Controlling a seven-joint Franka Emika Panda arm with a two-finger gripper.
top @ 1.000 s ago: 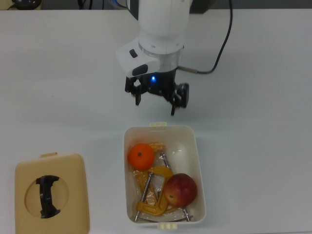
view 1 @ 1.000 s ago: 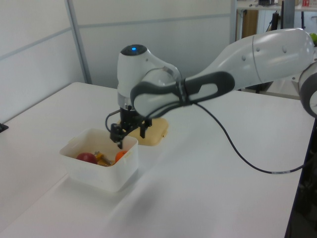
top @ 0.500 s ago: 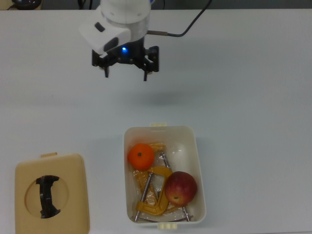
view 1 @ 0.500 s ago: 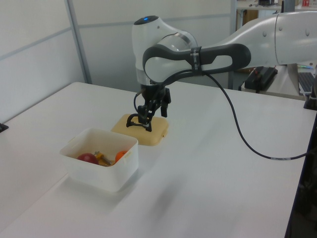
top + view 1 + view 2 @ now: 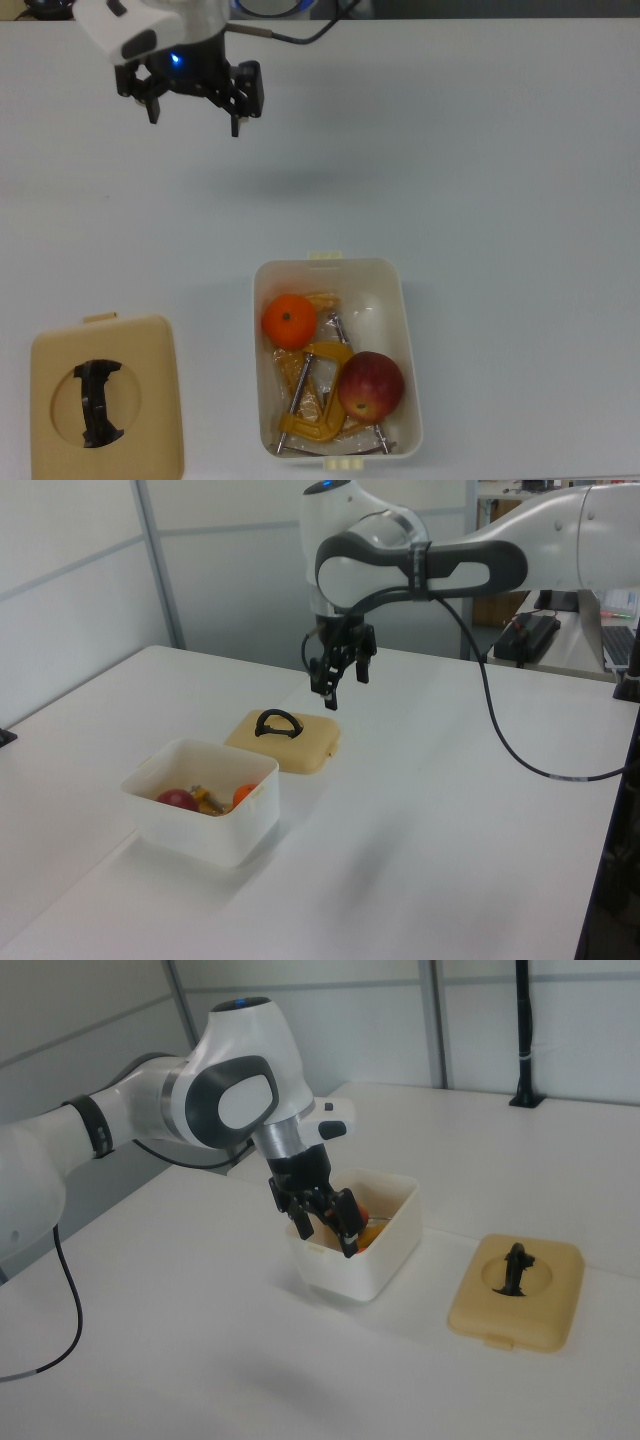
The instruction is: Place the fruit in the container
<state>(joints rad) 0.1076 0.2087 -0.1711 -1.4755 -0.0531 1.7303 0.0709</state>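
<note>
Both pieces of fruit already lie inside the container (image 5: 337, 355), so by my judgement the task is done or all but done. In the top view the mandarin (image 5: 289, 321) sits in the tub's ten o'clock corner and the apple (image 5: 371, 386) toward its five o'clock corner, both resting among yellow clamps (image 5: 315, 385) on the tub's floor. The container stands on the white surface (image 5: 500, 200) with its long axis running twelve to six in the top view; the beige lid (image 5: 106, 395) lies flat on the surface well apart at about nine o'clock from it, handle up. The gripper (image 5: 194, 105) hangs in the air near the top view's upper left, well apart from the container, its fingers spread with nothing between them. The relation that matters: from the fingers, the container and its fruit lie toward five o'clock in the top view, a long way off and lower down, while the lid lies toward six to seven o'clock. The left view agrees, showing the gripper (image 5: 340, 672) raised above the surface beyond the lid (image 5: 284, 742), with the container (image 5: 201, 801) nearer the camera. No loose fruit shows on the surface, so I judge no further grasp is called for unless the lid is to be fitted.
</note>
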